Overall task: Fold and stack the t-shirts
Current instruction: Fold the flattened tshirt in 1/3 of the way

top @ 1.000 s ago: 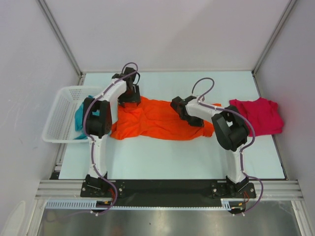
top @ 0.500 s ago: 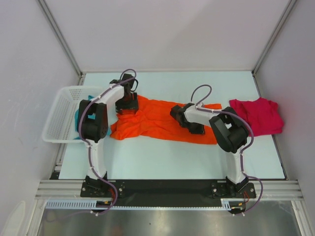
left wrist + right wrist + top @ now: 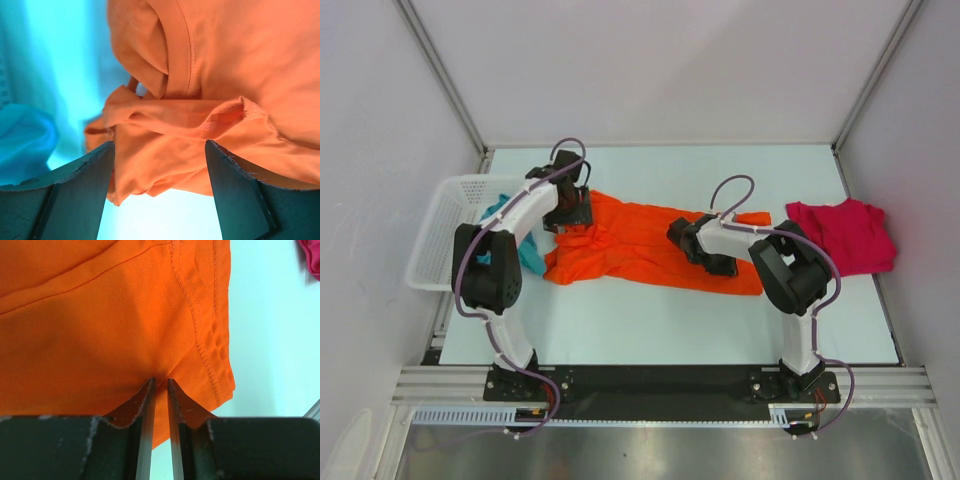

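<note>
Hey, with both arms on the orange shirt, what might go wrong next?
The right gripper pinches only a thin fold of the orange t-shirt near its hem; a pull may slip it free. The left gripper stands open over bunched layers by the collar, so closing could catch extra cloth and skew the fold. The teal t-shirt lies close beside it and might snag.

Reaches forward along the left side with left arm point(image 3: 510, 220), elbow bent high, forearm angled inward. Holds left gripper point(image 3: 159, 145) low, pointing down and spread wide, fingers well apart. Folds right arm point(image 3: 790, 270) sharply at the elbow, with the forearm pointing leftward. Pinches orange shirt point(image 3: 100, 315) with right gripper point(image 3: 160, 381) — fingers almost together.
</note>
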You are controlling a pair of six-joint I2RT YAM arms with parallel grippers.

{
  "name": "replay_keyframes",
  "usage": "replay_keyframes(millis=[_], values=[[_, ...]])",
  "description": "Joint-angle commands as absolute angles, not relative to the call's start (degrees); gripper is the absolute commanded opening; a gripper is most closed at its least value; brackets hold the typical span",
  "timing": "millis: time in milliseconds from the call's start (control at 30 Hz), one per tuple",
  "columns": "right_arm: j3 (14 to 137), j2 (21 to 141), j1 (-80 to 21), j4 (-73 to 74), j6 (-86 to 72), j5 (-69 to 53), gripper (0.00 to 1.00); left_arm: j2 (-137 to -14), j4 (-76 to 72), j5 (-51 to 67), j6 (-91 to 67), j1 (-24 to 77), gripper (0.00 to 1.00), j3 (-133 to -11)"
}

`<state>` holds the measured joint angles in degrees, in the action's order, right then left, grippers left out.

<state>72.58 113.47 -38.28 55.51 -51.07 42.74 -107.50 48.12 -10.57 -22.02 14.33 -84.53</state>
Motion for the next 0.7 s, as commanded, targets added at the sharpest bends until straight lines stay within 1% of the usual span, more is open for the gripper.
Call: replay_keyframes(millis=[0, 167, 400, 500, 667], values=[[71.5, 114.1, -39.1, 56.5, -53.1, 39.9, 0.22, -103.5, 46.9, -14.0, -22.5, 14.2, 0.79, -88.0], [70.7, 113.3, -39.4, 56.8, -53.8, 40.3, 0.22, -102.2, 48.0, -11.6, -22.3, 14.6, 0.78, -88.5], [69.3, 112.6, -39.5, 56.6, -53.7, 40.4, 0.22, -93.4, 46.3, -9.8, -23.2, 16.4, 0.78, -73.5], [69.4, 112.6, -39.5, 56.4, -53.6, 40.3, 0.22, -92.5, 45.4, -9.8, -23.6, 16.6, 0.78, -69.8], [69.3, 112.5, -39.5, 56.5, -53.4, 40.6, 0.22, -92.9, 43.4, -9.4, -23.8, 16.8, 0.78, -67.7]])
